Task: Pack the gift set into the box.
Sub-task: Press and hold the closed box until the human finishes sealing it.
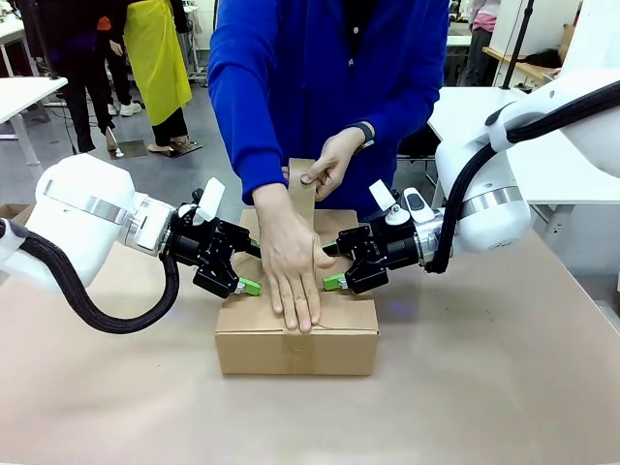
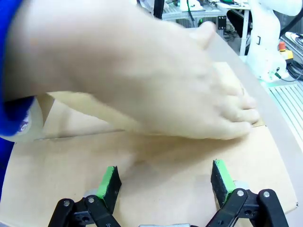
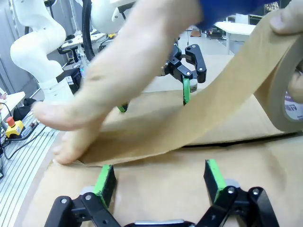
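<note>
The box (image 1: 295, 349) stands shut at the table's middle, and the gift set is out of view. A person's flat hand (image 1: 291, 271) presses a strip of brown tape (image 1: 302, 194) along the top seam. The other hand (image 1: 334, 160) holds the tape roll (image 3: 289, 90) behind the box. My left gripper (image 1: 247, 271) is open, its green pads resting on the left side of the box top (image 2: 57, 165). My right gripper (image 1: 334, 266) is open on the right side. Neither of the two, left (image 2: 165, 179) or right (image 3: 158, 177), has anything between its fingers.
The tan table (image 1: 484, 387) has free room in front of the box and to both sides. The person in a blue sleeve (image 1: 242, 107) stands at the far edge. White tables (image 1: 19, 92) and other people are farther back.
</note>
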